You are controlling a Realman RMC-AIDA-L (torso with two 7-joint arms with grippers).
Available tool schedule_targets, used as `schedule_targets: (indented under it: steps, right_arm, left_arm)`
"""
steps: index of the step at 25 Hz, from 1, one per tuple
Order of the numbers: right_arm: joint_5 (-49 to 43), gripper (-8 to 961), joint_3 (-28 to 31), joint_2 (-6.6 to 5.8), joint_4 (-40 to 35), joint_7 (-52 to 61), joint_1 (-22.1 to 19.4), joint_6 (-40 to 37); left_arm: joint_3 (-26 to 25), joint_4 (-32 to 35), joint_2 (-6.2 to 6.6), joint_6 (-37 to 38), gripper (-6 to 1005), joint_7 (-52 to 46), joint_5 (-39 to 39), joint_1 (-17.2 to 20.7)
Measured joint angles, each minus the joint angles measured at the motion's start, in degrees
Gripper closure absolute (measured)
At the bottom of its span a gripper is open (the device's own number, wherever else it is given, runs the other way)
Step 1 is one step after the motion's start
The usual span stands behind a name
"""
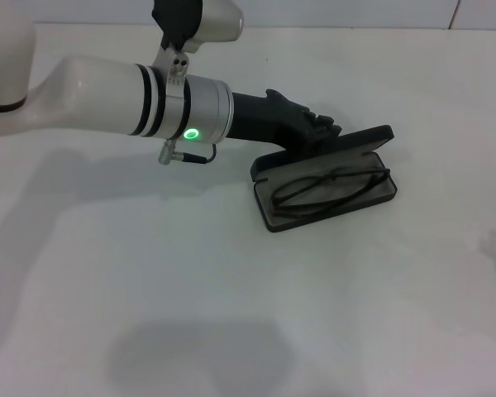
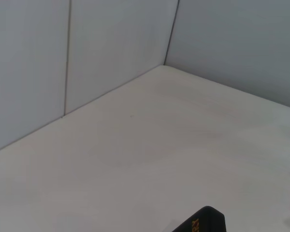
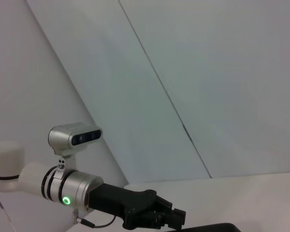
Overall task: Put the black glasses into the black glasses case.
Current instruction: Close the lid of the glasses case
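Note:
The black glasses case (image 1: 263, 207) lies open on the white table, right of centre in the head view, with its lid (image 1: 355, 139) raised at the back. The black glasses (image 1: 331, 187) lie folded inside on the grey lining. My left gripper (image 1: 318, 131) reaches in from the left and sits at the back of the lid, touching it. A corner of the lid with orange lettering (image 2: 203, 223) shows in the left wrist view. The right wrist view shows my left gripper (image 3: 157, 217) from afar, with the lid's edge (image 3: 210, 227) below it. My right gripper is out of view.
The white table (image 1: 231, 314) spreads around the case. Pale wall panels (image 2: 111, 48) stand behind the table and meet at a corner beyond the case.

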Motion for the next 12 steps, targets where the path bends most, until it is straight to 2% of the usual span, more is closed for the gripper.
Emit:
schedule_targets:
  steps: [12]
  right_arm:
    - [0.0, 721, 0.0, 0.0, 0.8, -0.3, 0.1, 0.0]
  left_arm:
    - [0.5, -0.3, -0.38, -0.7, 853, -0.2, 0.6, 0.1]
